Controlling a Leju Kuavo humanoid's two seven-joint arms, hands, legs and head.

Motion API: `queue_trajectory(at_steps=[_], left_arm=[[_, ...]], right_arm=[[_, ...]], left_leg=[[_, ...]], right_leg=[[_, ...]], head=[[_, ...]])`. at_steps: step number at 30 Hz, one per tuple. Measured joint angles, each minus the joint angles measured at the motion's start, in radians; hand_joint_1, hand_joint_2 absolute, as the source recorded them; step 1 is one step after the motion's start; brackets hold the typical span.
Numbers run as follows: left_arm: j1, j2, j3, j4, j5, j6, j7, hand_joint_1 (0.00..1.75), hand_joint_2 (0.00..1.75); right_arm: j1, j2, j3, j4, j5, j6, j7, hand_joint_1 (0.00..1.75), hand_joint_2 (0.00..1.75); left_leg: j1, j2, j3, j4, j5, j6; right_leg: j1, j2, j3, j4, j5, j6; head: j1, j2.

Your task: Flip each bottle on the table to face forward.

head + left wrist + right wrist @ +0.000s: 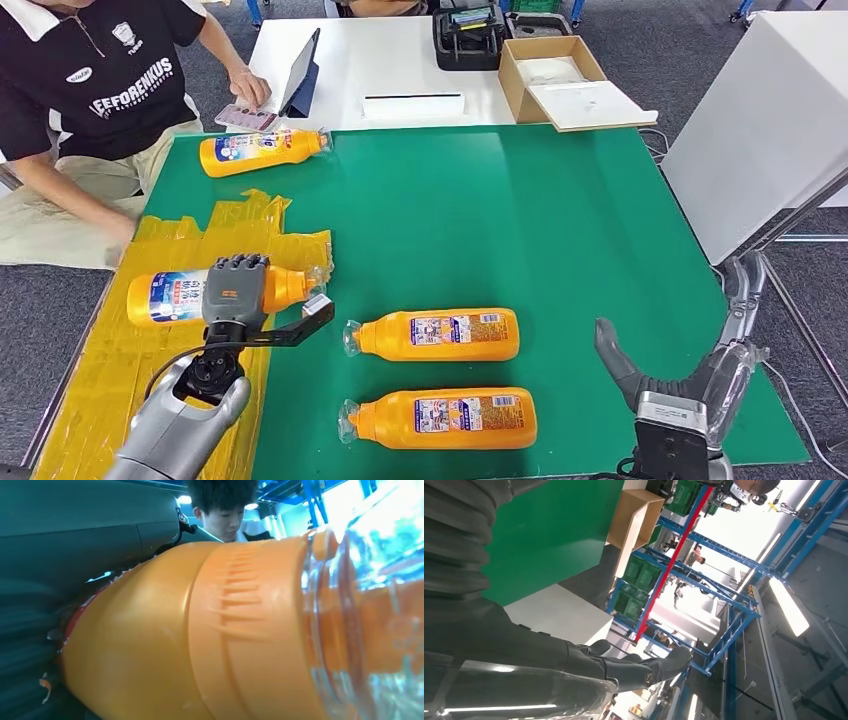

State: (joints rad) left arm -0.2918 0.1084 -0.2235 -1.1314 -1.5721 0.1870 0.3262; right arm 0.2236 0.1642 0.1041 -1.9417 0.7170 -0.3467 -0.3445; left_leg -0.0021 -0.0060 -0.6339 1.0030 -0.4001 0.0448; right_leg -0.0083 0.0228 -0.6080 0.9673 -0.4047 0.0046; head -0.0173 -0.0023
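Four orange bottles with clear caps are on or above the green table [560, 230]. One bottle [262, 151] lies at the far left corner. Two lie side by side at the near middle, one [440, 334] behind the other [445, 417], both showing fine-print labels. The fourth bottle [170, 297] is held above yellow tape at the left, blue label up. My left hand [238, 290] grips it, fingers curled over its shoulder and thumb hidden from view. Its orange shoulder [200, 645] presses against my palm in the left wrist view. My right hand [680, 385] hovers open at the table's near right edge, its fingers [634, 667] spread and holding nothing.
A person [90, 90] sits at the far left corner, one hand on a card near the far bottle. Behind the green table a white table [400, 60] carries a tablet [300, 75], a cardboard box [560, 75] and a black case [468, 38]. A white cabinet [770, 120] stands to the right.
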Motion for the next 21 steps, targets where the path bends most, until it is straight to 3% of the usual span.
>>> queue_trajectory(at_steps=[6,10,12,16,21], left_arm=[[0.006,-0.001,0.044,0.032,0.0,0.009,0.004,1.75,1.75],[0.019,-0.001,0.082,0.048,0.0,0.006,0.007,1.51,1.75],[0.021,-0.001,0.095,0.059,0.0,-0.005,0.018,1.48,1.75],[0.024,0.0,0.107,0.079,0.0,-0.019,0.034,0.06,1.75],[0.017,0.0,0.108,0.105,0.0,-0.044,0.047,0.0,1.75]], right_arm=[[0.0,-0.003,0.004,0.015,-0.014,0.0,-0.008,0.0,1.75],[-0.001,-0.007,0.013,0.03,-0.021,0.0,-0.012,0.0,1.75],[-0.004,-0.008,0.018,0.037,-0.023,0.0,-0.012,0.0,1.75],[-0.009,-0.009,0.024,0.049,-0.023,0.003,-0.012,0.0,1.75],[-0.019,-0.01,0.026,0.065,-0.022,0.003,-0.012,0.0,1.75]], left_leg=[[0.0,0.0,0.0,0.0,0.0,0.0],[0.0,0.0,0.0,0.0,0.0,0.0],[0.0,0.0,0.0,0.0,0.0,0.0],[0.0,0.0,-0.001,0.0,0.0,0.0],[0.0,0.0,0.0,0.0,0.0,0.0]], right_leg=[[0.0,0.0,0.0,0.0,0.0,0.0],[0.0,0.0,0.0,0.0,0.0,0.0],[0.0,0.0,0.0,0.0,0.0,0.0],[0.0,0.0,0.0,0.0,0.0,0.0],[0.0,-0.001,0.001,0.0,0.0,0.0]], head=[[0.0,0.0],[0.0,0.0],[0.0,0.0],[0.0,0.0],[0.0,0.0]])
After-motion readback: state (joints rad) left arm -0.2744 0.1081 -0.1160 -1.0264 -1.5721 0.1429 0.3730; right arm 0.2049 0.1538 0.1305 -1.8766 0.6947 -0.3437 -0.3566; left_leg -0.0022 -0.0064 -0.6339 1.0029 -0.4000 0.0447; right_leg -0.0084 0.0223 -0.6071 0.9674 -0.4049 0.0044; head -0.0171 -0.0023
